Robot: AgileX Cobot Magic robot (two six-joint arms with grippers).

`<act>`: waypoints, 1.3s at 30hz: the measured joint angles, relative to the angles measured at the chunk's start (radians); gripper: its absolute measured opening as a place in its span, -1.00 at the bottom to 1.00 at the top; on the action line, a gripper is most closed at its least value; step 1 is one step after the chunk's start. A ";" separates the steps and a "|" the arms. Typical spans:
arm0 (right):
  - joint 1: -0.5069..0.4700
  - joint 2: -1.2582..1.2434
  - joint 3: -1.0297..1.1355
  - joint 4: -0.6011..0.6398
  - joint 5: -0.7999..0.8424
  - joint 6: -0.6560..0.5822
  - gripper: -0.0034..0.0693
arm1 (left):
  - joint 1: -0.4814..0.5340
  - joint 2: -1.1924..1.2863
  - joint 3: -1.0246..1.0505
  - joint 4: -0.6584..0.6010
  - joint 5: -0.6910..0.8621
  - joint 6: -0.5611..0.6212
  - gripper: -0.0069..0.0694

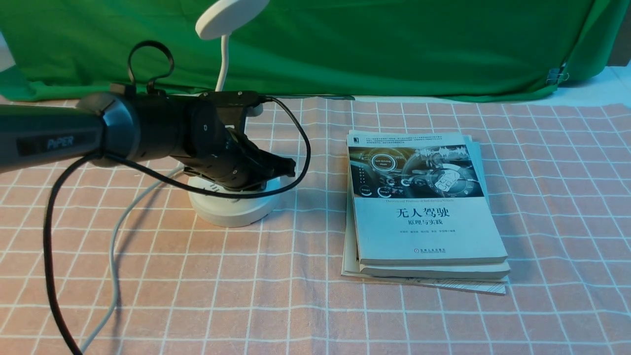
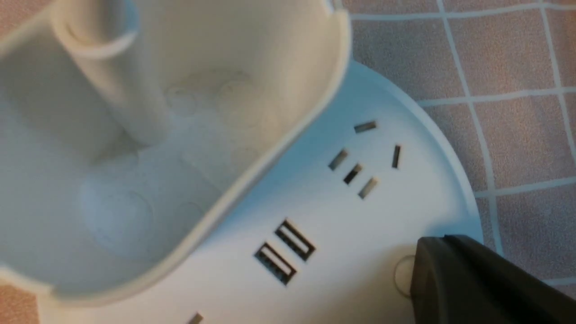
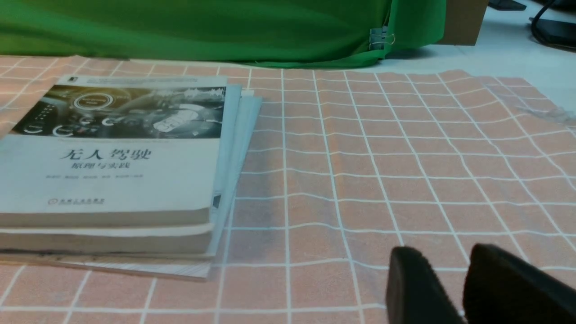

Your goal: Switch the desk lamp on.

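desk lamp (image 1: pixel 231 209) sits on checked cloth (image 1: pixel 443 320), left of books (image 1: pixel 424 222). left gripper (image 1: pixel 287 167) pinched shut, empty, tip over round button (image 2: pixel 402 274) on base (image 2: pixel 351 211) edge. rigid plastic, prob light — press straight down, don't grab bendy neck (image 1: pixel 224 64). right gripper (image 3: pixel 465 288) slightly parted, empty.

A pink tablecloth (image 1: pixel 443 320) checked with white lines was spread in front of a green backdrop cloth (image 1: pixel 394 44), whose lower hem was draped onto it. A metal binder clip (image 1: pixel 557 75) was fastened near the green cloth's lower right corner. Just beside that corner, a bare white tabletop (image 1: pixel 609 81) and a brown cardboard panel (image 3: pixel 463 22) were seen. Everything was lit softly and evenly.
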 joint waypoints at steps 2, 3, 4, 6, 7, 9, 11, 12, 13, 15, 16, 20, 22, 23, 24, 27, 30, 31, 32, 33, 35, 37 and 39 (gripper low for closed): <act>0.000 0.000 0.000 0.000 0.000 0.000 -0.25 | 0.000 -0.012 0.002 0.014 -0.005 0.000 -0.81; 0.000 0.000 0.000 0.000 0.000 0.000 -0.25 | 0.000 -0.021 0.003 0.020 0.005 0.000 -0.81; 0.000 0.000 0.000 0.000 0.000 0.000 -0.25 | 0.000 -0.026 0.007 0.023 0.014 0.000 -0.81; 0.000 0.000 0.000 0.000 0.000 0.000 -0.25 | 0.000 -0.066 0.022 0.033 0.076 -0.001 -0.81; 0.000 0.000 0.000 0.000 0.001 0.000 -0.25 | 0.000 -0.086 0.026 0.034 0.107 -0.001 -0.81; 0.000 0.000 0.000 0.000 0.000 0.000 -0.25 | -0.001 -0.142 0.036 0.036 0.169 -0.001 -0.81; 0.000 0.000 0.000 0.000 0.000 0.000 -0.25 | -0.004 -0.197 0.065 0.036 0.207 -0.001 -0.81; 0.000 0.000 0.000 0.000 0.000 0.000 -0.25 | -0.004 -0.204 0.070 0.036 0.210 -0.001 -0.81; 0.000 0.000 0.000 0.000 0.000 0.000 -0.25 | -0.005 -0.255 0.124 0.018 0.221 0.008 -0.81; 0.000 0.000 0.000 0.000 0.000 0.000 -0.25 | -0.009 -0.325 0.215 -0.002 0.221 0.046 -0.81; 0.000 0.000 0.000 0.000 0.000 0.000 -0.25 | -0.009 -0.359 0.255 -0.008 0.221 0.054 -0.81; 0.000 0.000 0.000 0.000 0.000 0.000 -0.25 | -0.009 -0.590 0.441 -0.013 0.195 0.084 -0.81; 0.000 0.000 0.000 0.000 0.000 0.000 -0.25 | -0.009 -0.764 0.532 -0.013 0.139 0.099 -0.81; 0.000 0.000 0.000 0.000 0.000 0.000 -0.25 | -0.009 -0.781 0.540 -0.013 0.132 0.099 -0.81; 0.000 0.000 0.000 0.000 0.000 0.000 -0.25 | -0.009 -0.881 0.586 -0.014 0.090 0.106 -0.81; 0.000 0.000 0.000 0.000 0.000 0.000 -0.25 | -0.009 -1.154 0.715 0.005 -0.035 0.119 -0.81; 0.000 0.000 0.000 0.000 0.000 0.000 -0.25 | -0.009 -1.356 0.799 0.029 -0.109 0.122 -0.81; 0.000 0.000 0.000 0.000 -0.001 0.000 -0.25 | -0.009 -1.442 0.834 0.037 -0.123 0.122 -0.81; 0.000 0.000 0.000 0.000 -0.001 0.000 -0.25 | -0.009 -1.497 0.855 0.038 -0.126 0.122 -0.81; 0.000 0.000 0.000 0.000 -0.001 0.000 -0.25 | -0.009 -1.573 0.883 0.039 -0.126 0.123 -0.81; 0.000 0.000 0.000 0.000 0.000 0.000 -0.25 | -0.009 -1.673 0.920 0.039 -0.128 0.123 -0.81; 0.000 0.000 0.000 0.000 0.000 0.000 -0.25 | -0.009 -1.740 0.943 0.039 -0.129 0.123 -0.81; 0.000 0.000 0.000 0.000 0.000 0.000 -0.25 | -0.009 -1.825 0.969 0.039 -0.124 0.123 -0.81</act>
